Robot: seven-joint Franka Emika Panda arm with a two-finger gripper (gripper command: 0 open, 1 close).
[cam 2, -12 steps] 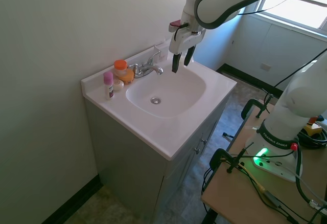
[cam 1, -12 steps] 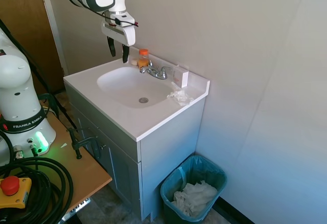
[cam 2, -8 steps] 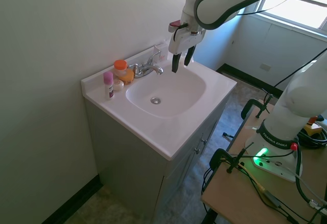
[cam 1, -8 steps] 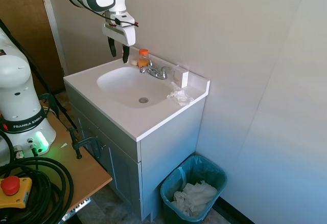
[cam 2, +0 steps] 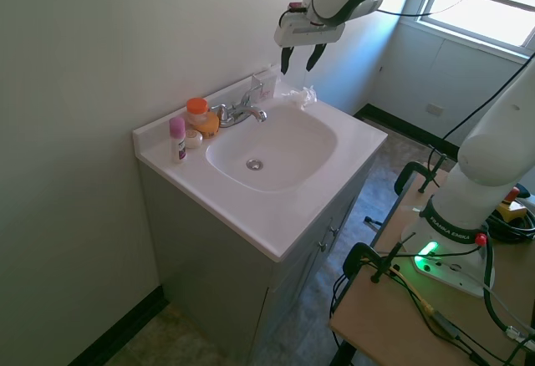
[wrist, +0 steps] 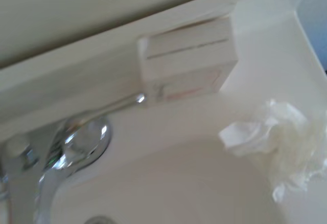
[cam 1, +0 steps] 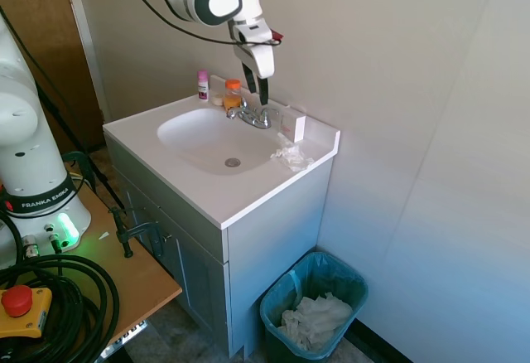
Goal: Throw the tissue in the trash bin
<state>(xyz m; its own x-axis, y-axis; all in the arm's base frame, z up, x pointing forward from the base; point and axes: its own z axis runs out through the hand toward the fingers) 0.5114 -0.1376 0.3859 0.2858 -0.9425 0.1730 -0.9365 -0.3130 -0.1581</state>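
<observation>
The tissue (cam 1: 291, 157) is a small crumpled white wad lying on the sink counter (cam 1: 207, 201) at the basin's right rim, close to the back corner; it also shows as the tissue (cam 2: 298, 94) and the tissue (wrist: 276, 137). My gripper (cam 1: 255, 89) hangs in the air above the faucet (cam 1: 255, 116), up and to the left of the wad. The gripper (cam 2: 299, 57) is open and holds nothing. The teal trash bin (cam 1: 331, 260) stands on the floor to the right of the vanity, lined with a bag.
A white rectangular block (cam 1: 292, 124) stands against the backsplash just behind the tissue. An orange-capped bottle (cam 1: 233, 94) and a pink bottle (cam 1: 202, 84) stand left of the faucet. A heap of white paper (cam 1: 313, 320) lies in the bin. The wall is close behind the counter.
The arm has swung from above the basin's left side toward the faucet and the back right corner, and has risen. The fingers stay open. The tissue has not moved.
</observation>
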